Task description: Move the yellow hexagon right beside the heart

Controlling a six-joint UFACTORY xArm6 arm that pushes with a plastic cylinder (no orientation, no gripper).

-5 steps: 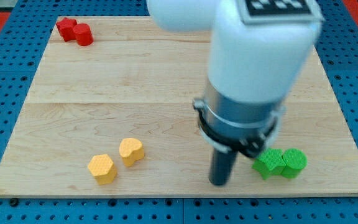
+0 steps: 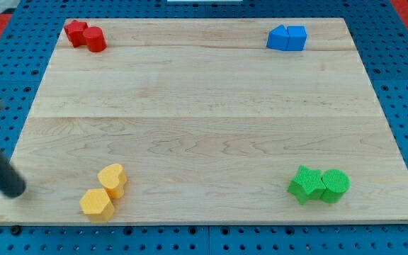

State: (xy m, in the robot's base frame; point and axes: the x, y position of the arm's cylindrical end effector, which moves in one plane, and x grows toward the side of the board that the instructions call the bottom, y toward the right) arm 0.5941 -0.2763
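Note:
The yellow hexagon (image 2: 95,203) lies near the view's bottom left of the wooden board (image 2: 204,120). The yellow heart (image 2: 112,178) sits just above and to its right, touching it. My tip (image 2: 14,190) is at the board's left edge, well to the left of both yellow blocks and apart from them. The rod runs up and left out of the view.
Two red blocks (image 2: 85,35) sit together at the view's top left. Two blue blocks (image 2: 287,37) sit at the top right. A green star-like block (image 2: 306,184) and a green cylinder (image 2: 334,185) touch at the bottom right.
The arm has swung from the board's lower right to its left edge. The yellow hexagon and heart now lie lower and further left than before. The blue blocks are now uncovered.

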